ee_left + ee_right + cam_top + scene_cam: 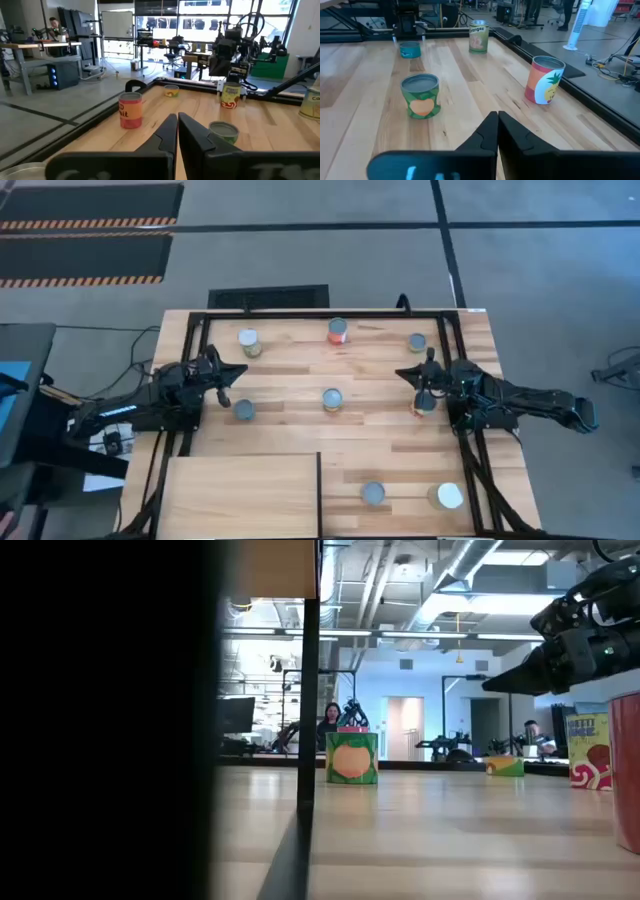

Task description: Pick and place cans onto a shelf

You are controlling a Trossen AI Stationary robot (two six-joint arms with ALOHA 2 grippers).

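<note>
Plank-striped wood forms the counter, framed by dark rails above a grey floor with hazard-striped mats. Nearest, at the near left, lies the plain pale wooden shelf with a thin dark upright divider on its right edge; no tin stands on it. To its right, along the near edge, sit a grey-topped tin and a wider white-topped tin. Mid-counter, the left tool hangs at the left side with its fingers pressed together and holding nothing, just beside a small blue-grey-topped can. At the centre stands a green can with an orange fruit label. On the right side the right tool, fingers likewise drawn together and holding nothing in its own wrist view, hangs right over a tall yellow-and-red labelled can; whether it touches that can I cannot tell. Farther off, along the far rail, stand a yellow-green labelled can at left, a red-orange pineapple-labelled can in the middle, and a small green-labelled can at right. Beyond the counter the room holds desks, monitors, other robot arms and seated people.
</note>
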